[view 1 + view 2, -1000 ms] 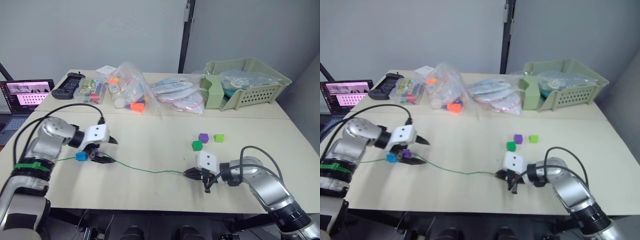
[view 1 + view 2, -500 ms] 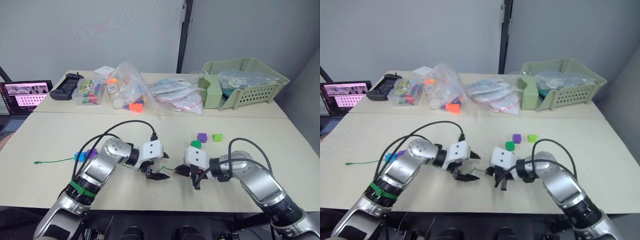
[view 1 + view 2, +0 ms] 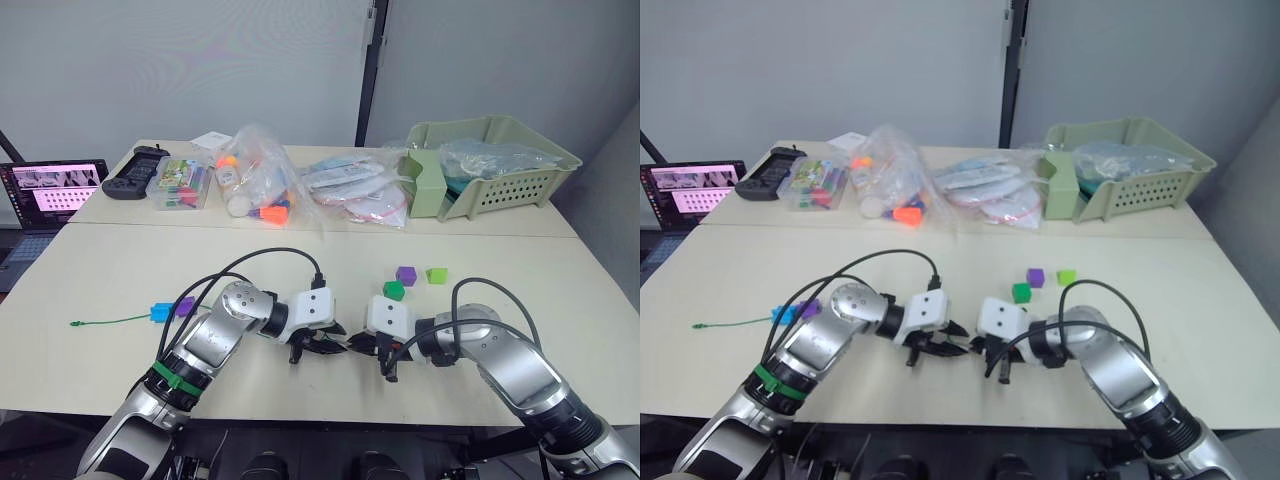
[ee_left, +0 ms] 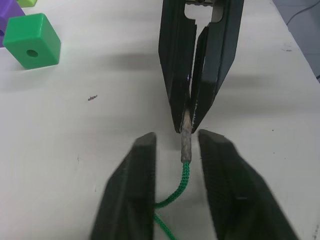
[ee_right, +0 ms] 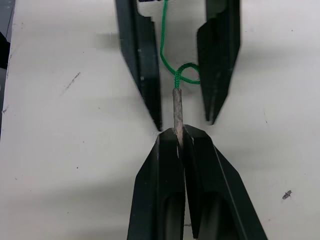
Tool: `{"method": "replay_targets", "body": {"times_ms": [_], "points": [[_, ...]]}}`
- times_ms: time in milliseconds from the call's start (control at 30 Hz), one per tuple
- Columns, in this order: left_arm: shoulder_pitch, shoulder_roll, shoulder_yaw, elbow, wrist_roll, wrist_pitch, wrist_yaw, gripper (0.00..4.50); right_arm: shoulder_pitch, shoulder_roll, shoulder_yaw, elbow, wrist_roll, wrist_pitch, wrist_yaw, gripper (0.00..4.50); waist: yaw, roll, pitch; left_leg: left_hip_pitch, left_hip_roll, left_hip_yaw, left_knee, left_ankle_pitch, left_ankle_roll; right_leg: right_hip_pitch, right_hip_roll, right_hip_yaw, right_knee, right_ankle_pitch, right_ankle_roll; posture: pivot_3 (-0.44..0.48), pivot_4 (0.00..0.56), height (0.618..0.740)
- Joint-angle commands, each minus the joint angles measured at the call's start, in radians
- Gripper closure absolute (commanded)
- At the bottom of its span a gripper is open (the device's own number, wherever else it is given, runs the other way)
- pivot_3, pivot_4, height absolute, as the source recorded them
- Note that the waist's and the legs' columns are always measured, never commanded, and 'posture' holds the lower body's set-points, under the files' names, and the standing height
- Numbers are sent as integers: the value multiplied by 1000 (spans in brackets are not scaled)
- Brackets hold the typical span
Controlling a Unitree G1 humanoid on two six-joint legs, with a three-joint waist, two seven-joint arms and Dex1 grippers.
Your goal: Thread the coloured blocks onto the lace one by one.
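The green lace (image 3: pixel 110 321) trails across the table from the left. A blue block (image 3: pixel 160 311) and a purple block (image 3: pixel 184 305) sit along it. Its stiff tip (image 4: pixel 186 142) is pinched in my right gripper (image 5: pixel 180 134), which is shut on it near the front middle of the table. My left gripper (image 4: pixel 177 139) faces the right one nose to nose. Its fingers (image 5: pixel 142 65) stand on either side of the tip with a gap, touching nothing. A dark green block (image 3: pixel 394 290), a second purple block (image 3: pixel 405 274) and a lime block (image 3: pixel 436 274) lie loose just behind the right gripper.
Along the back of the table stand a green basket (image 3: pixel 500 165), several plastic bags (image 3: pixel 260 185), a clear box of pens (image 3: pixel 182 183) and a black controller (image 3: pixel 130 185). A laptop (image 3: pixel 55 188) is at the far left.
My left arm left the blue and purple blocks and swung right to meet the right gripper. Its fingers have narrowed around the lace tip. The right gripper drifted slightly left, still shut on the tip.
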Motion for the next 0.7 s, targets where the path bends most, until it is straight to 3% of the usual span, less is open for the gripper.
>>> {"method": "replay_targets", "body": {"times_ms": [33,467,700], "points": [[-25,-4,2,-16,4,-10,6,4467,-15,-1,-11,-42,8,8,-2,4500,0,0,0,0,0,0,0,0,0,0,0,0,0,0,0,0,150,740],[-29,-9,7,-36,-7,8,4,4467,-9,-5,-9,-42,13,16,-1,4500,0,0,0,0,0,0,0,0,0,0,0,0,0,0,0,0,150,740],[-14,18,19,-39,-14,-2,-11,4500,24,-27,-81,-78,46,46,-19,2201,1,0,0,0,0,0,0,0,0,0,0,0,0,0,0,0,150,740]]}}
